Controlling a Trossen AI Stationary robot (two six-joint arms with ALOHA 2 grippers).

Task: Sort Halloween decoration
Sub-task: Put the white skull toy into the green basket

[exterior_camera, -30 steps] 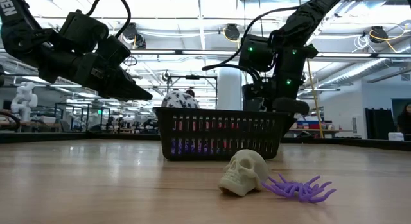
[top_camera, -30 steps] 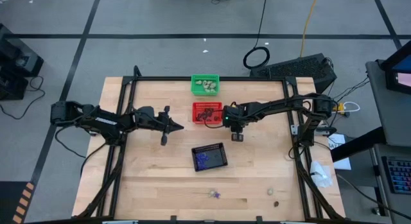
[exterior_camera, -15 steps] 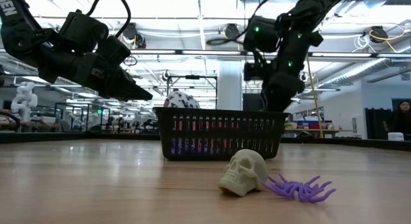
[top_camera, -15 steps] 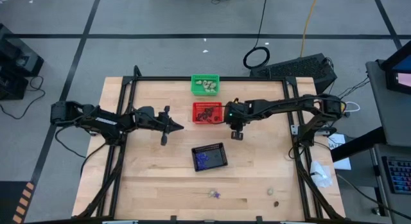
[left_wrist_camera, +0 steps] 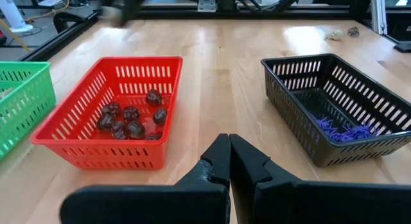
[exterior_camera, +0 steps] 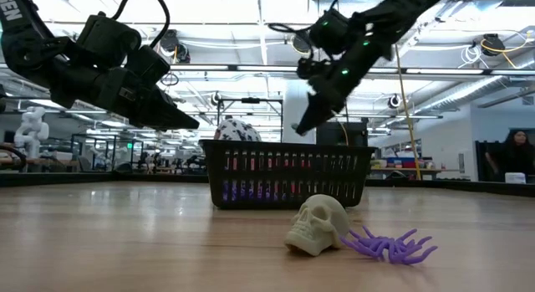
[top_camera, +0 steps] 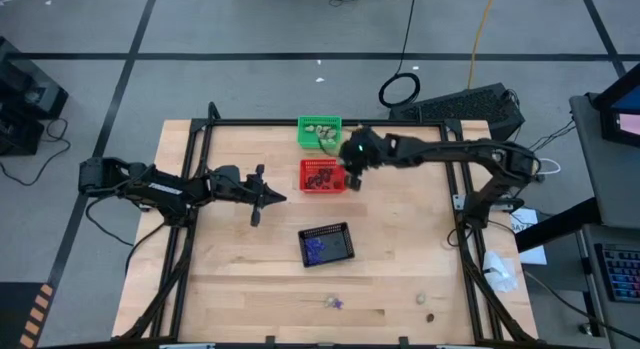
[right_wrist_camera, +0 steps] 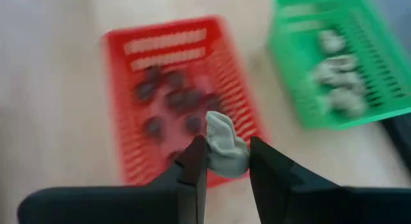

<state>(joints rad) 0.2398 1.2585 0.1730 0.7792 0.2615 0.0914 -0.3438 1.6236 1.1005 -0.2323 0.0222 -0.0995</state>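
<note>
My right gripper [top_camera: 350, 175] hovers over the right edge of the red basket [top_camera: 322, 175], shut on a pale cream trinket [right_wrist_camera: 225, 147]. In the low view this gripper [exterior_camera: 301, 127] slants down, high above the table. My left gripper [top_camera: 264, 199] waits shut above the table's left half, its fingertips [left_wrist_camera: 229, 146] together. On the table near the near edge lie a cream skull [exterior_camera: 316, 225] and a purple spider [exterior_camera: 389, 244]. A second cream piece [top_camera: 421, 298] and a dark brown one [top_camera: 431, 315] lie to the right. My right gripper pinches the cream trinket [right_wrist_camera: 226, 153] between its two fingers [right_wrist_camera: 195, 161], near their free ends. The fingers slant down from the table's right and far side. The trinket is lifted clear, above the red basket's rim.
The green basket [top_camera: 320, 132] at the far edge holds cream pieces, the red one dark brown pieces [left_wrist_camera: 131, 118]. The black basket [top_camera: 327, 245] at mid-table holds purple pieces [left_wrist_camera: 340, 129]. A dark frame [top_camera: 190, 189] runs along the table's sides. Bare wood lies between the baskets and the near edge.
My right gripper has risen and swung from the spot right of the red basket toward the far-left, over that basket's right edge. It has tipped from pointing down to slanting, still carrying the cream trinket.
</note>
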